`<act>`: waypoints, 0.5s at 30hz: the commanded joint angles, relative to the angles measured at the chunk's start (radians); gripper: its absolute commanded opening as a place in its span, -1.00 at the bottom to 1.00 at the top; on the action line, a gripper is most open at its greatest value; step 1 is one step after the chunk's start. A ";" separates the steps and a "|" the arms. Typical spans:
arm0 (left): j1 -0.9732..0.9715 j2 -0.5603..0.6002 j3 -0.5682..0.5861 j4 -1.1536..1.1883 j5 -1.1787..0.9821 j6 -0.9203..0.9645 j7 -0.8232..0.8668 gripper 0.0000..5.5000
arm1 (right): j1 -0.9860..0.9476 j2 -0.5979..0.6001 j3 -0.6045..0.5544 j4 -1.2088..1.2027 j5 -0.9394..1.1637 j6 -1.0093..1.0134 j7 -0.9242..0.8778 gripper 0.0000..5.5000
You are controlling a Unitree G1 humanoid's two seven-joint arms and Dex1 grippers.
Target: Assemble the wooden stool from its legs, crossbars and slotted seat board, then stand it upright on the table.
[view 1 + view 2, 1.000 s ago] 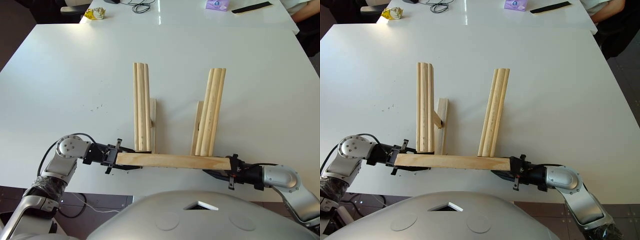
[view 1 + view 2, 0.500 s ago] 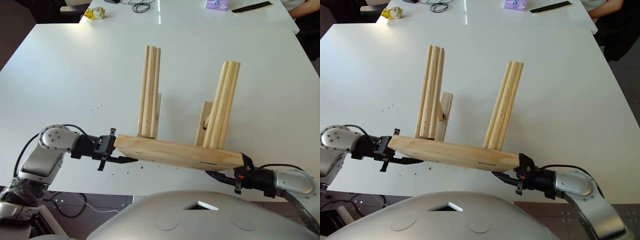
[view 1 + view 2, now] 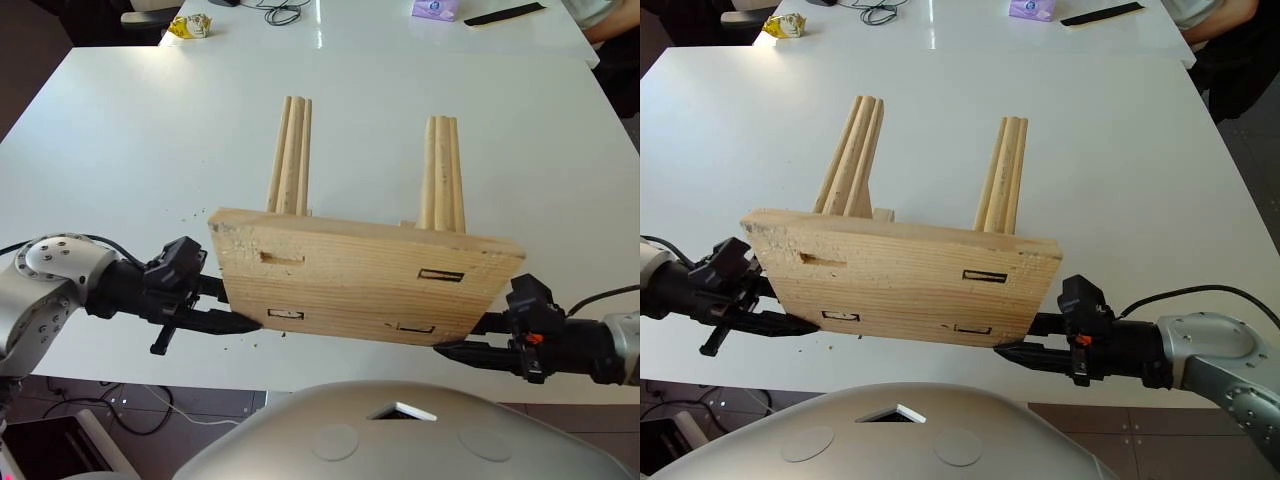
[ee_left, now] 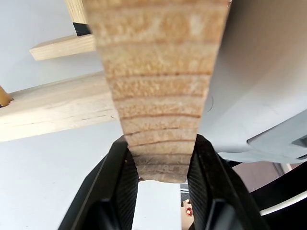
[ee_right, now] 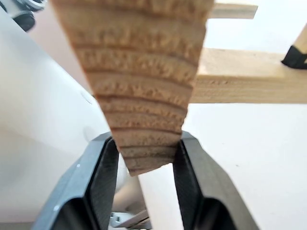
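Left gripper (image 4: 160,179): fingers pinching the seat board's (image 3: 360,290) left end.
Right gripper (image 5: 146,165): fingers pinching its right end.
Seat board: tilted over the table's (image 3: 130,130) near edge (four slots showed).
Legs (image 3: 290,155): attached, pointing toward the far side.

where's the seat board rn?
Head views: the seat board is at the near edge of the table, centre, slotted face tilted toward the camera, gripped at its ends by the left pincer and right pincer, legs pointing away.

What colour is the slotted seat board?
The seat board is pale, unpainted wood with darker grain lines, best seen in the left eye view.
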 commanded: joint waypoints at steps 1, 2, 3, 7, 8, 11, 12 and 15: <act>-0.033 0.190 0.237 -0.108 -0.670 0.354 0.152 -0.53 | -0.140 -0.187 -0.210 0.086 0.751 0.060 -0.194 -0.44; -0.037 0.220 0.246 -0.096 -0.728 0.387 0.160 -0.53 | -0.148 -0.207 -0.210 0.105 0.762 0.077 -0.167 -0.44; -0.047 0.261 0.245 -0.078 -0.799 0.421 0.164 -0.53 | -0.156 -0.224 -0.206 0.128 0.765 0.095 -0.136 -0.44; -0.075 0.380 0.234 -0.029 -0.974 0.522 0.166 -0.53 | -0.184 -0.270 -0.190 0.198 0.765 0.161 -0.038 -0.44; -0.083 0.412 0.228 -0.006 -0.991 0.560 0.137 -0.53 | -0.177 -0.278 -0.198 0.212 0.765 0.186 -0.009 -0.44; -0.096 0.465 0.223 0.037 -0.999 0.652 0.074 -0.53 | -0.148 -0.294 -0.226 0.239 0.765 0.249 0.052 -0.44; -0.100 0.474 0.217 0.045 -0.999 0.670 0.069 -0.53 | -0.151 -0.302 -0.228 0.254 0.765 0.268 0.067 -0.44; -0.107 0.524 0.186 0.093 -0.999 0.725 0.034 -0.53 | -0.177 -0.346 -0.225 0.315 0.765 0.337 0.124 -0.45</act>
